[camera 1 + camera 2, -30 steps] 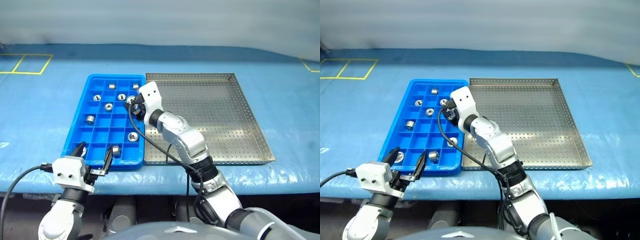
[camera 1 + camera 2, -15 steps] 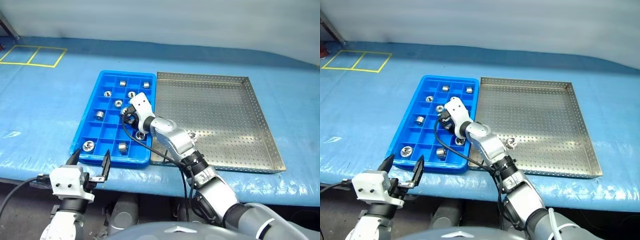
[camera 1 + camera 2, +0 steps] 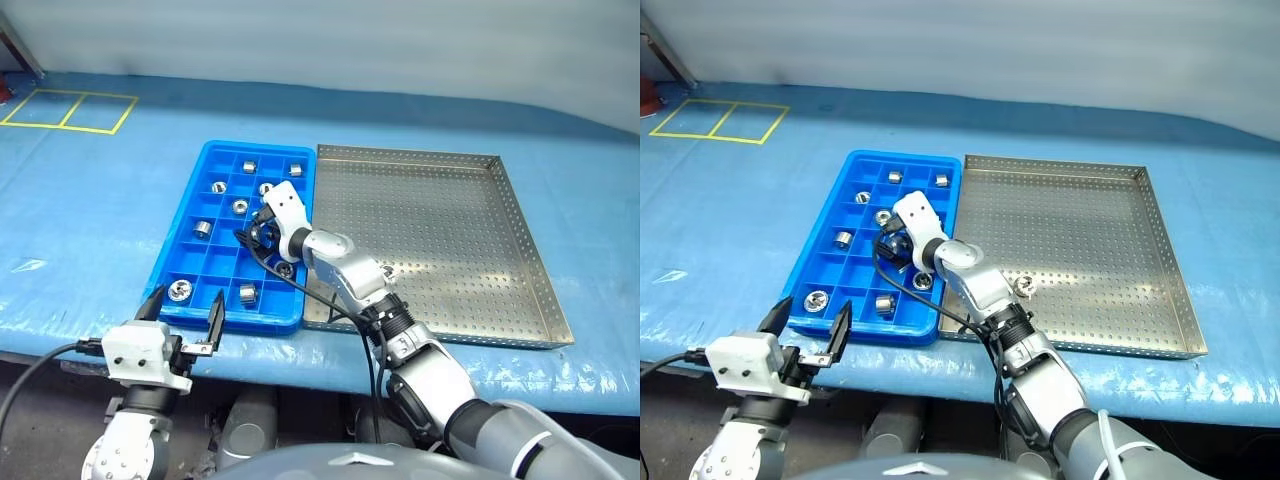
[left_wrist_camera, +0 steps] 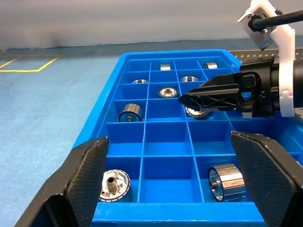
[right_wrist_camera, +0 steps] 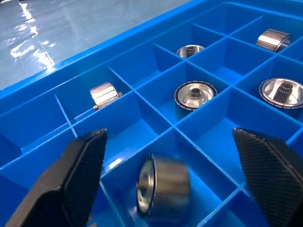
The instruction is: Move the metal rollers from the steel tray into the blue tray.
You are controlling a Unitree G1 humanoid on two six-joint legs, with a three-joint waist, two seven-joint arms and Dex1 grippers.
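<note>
The blue tray (image 3: 225,318) lies left of the steel tray (image 3: 450,230), the two touching side by side. Several metal rollers (image 3: 203,229) sit one to a compartment in the blue tray. A single roller (image 3: 387,271) lies on the steel tray near its left front corner. My right gripper (image 3: 262,238) is open, low over the blue tray's right column. In the right wrist view a blurred roller (image 5: 163,191) lies loose in the compartment between its fingers (image 5: 80,165). My left gripper (image 3: 186,305) is open and empty in front of the blue tray's front rim.
The trays rest on a blue-covered table (image 3: 90,220) whose front edge runs just behind my left gripper. A yellow taped rectangle (image 3: 65,108) marks the far left corner. A black cable (image 3: 300,295) loops off my right wrist over the blue tray's front right corner.
The camera has shifted. My right gripper has sunk lower over the blue tray and opened, and a roller now lies loose under it. The left gripper has drawn back a little.
</note>
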